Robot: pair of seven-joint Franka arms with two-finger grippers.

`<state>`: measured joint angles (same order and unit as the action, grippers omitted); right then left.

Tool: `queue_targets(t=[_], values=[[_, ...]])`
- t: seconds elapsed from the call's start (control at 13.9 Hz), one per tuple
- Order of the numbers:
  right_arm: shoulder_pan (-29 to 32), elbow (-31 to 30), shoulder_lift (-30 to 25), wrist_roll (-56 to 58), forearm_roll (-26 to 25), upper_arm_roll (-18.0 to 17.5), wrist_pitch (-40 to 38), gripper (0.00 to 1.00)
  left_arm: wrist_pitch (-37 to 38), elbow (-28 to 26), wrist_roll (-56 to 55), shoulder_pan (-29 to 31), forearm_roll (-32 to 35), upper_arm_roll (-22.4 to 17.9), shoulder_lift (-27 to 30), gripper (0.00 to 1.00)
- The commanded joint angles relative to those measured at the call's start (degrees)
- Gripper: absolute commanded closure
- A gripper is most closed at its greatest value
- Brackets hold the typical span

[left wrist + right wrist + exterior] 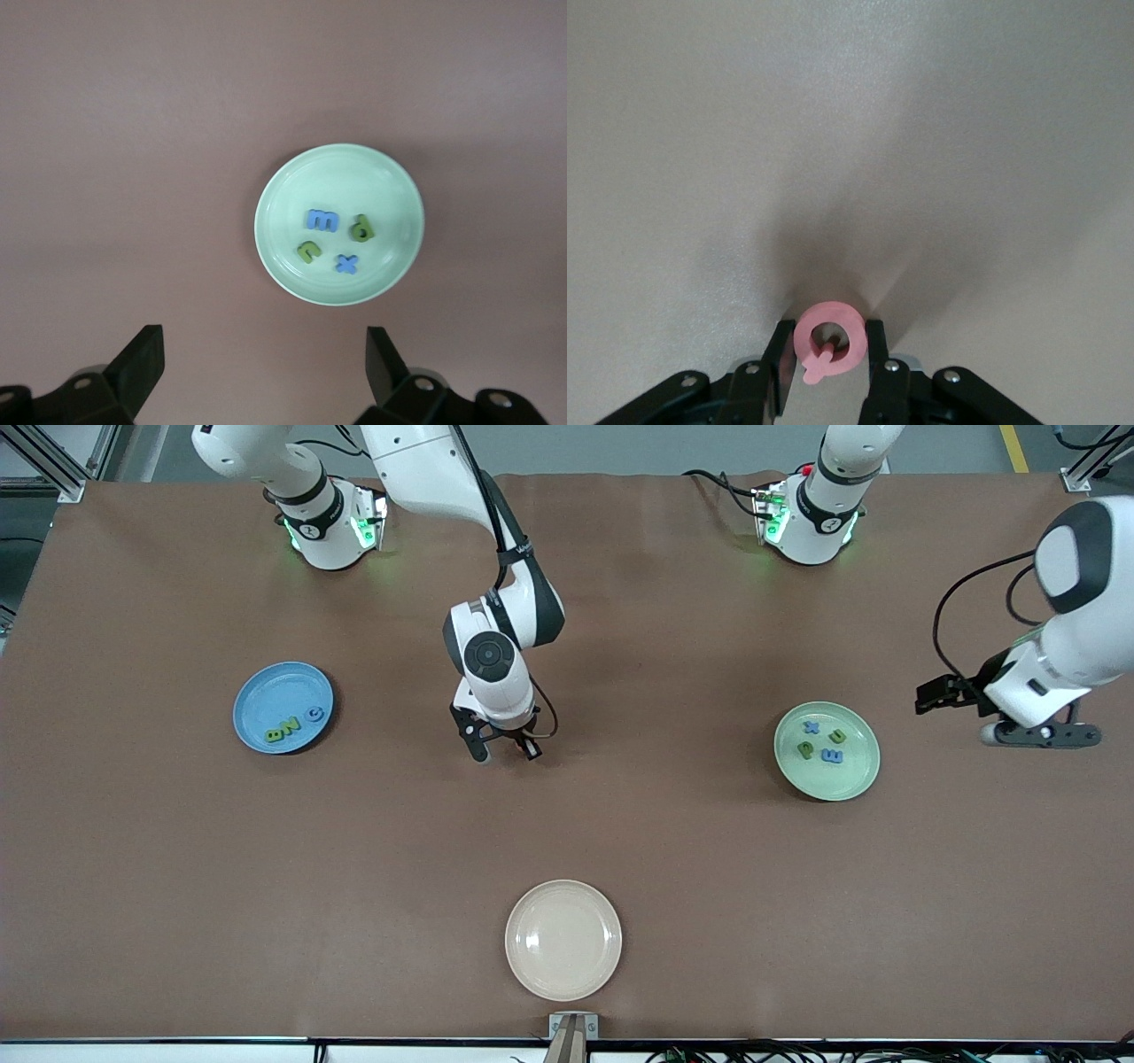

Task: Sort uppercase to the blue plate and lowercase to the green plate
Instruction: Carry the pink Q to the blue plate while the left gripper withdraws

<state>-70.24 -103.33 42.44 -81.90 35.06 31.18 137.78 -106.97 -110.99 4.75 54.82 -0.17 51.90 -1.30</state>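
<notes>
A pink Q [830, 341] lies flat on the brown table, and my right gripper [827, 350] is shut on it, one finger against each side. In the front view this gripper [505, 751] is low at the table's middle. The blue plate [275, 686] holds a green B [274, 735], a green N [291, 724] and a blue G [314, 713]. The green plate [855, 775] holds a blue x [810, 727], an olive n [836, 736], a green p [805, 749] and a blue m [832, 755]. My left gripper [1044, 735] is open beside the green plate [337, 173].
A cream-white plate [563, 939] with nothing in it lies near the table's front edge, nearer to the front camera than my right gripper. The two arm bases stand along the table's back edge.
</notes>
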Motion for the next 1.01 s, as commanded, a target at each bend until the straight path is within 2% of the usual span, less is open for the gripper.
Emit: queue_targets(t=[0.0,0.22,0.5,0.65,0.94], values=[[1.34,1.11,0.98,2.26,0.19,-0.25,-0.4,1.0,7.37,7.78,1.41,0.2,-1.76,-0.3,0.15,0.0],[2.13,1.2,-0.42,9.8,-0.78,2.55,-8.46,1.0,10.2,13.5,0.97,0.2,-1.76,-0.22,0.24,0.0],[0.73,1.55,-2.62,24.56,-3.06,12.38,-26.48,1.0,11.35,19.48,0.44,0.2,-1.59,-0.22,0.33,0.0],[-1.29,-0.89,-3.68,32.64,-4.73,18.53,-31.41,1.0,11.35,21.07,0.35,0.2,-0.97,-0.22,0.07,0.0],[-11.47,-12.75,-5.44,51.09,-5.09,35.48,-31.44,1.0,11.44,21.51,0.09,0.11,-0.8,0.13,0.42,0.0]])
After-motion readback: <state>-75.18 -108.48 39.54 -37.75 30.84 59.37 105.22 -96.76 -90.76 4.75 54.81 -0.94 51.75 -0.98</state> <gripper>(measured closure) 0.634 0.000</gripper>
